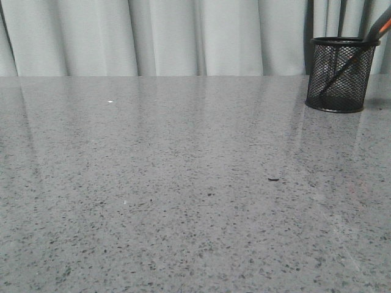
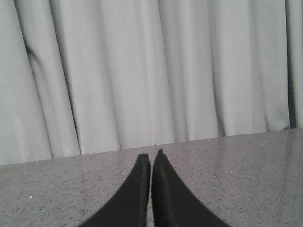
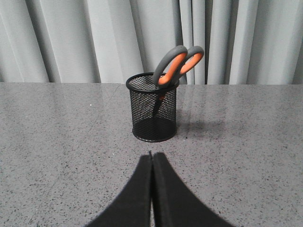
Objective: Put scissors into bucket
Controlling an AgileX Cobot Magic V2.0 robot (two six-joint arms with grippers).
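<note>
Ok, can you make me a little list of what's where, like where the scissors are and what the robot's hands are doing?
scissors: standing blades-down in the bucket, leaning on its rim, handles sticking out
bucket: upright on the table, far right in the front view
left gripper: shut, holding nothing
right gripper: shut, holding nothing, apart from the bucket
table: grey speckled
task: looks finished

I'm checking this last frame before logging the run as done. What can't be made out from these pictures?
- Scissors handles: cut off by the front view's right edge.
- Blade tips: blurred behind the bucket mesh in both views; whether they touch the base is unclear.
- Both arms: outside the front view.
- Left gripper and right gripper: only the dark fingertips show, pressed together and empty.
</note>
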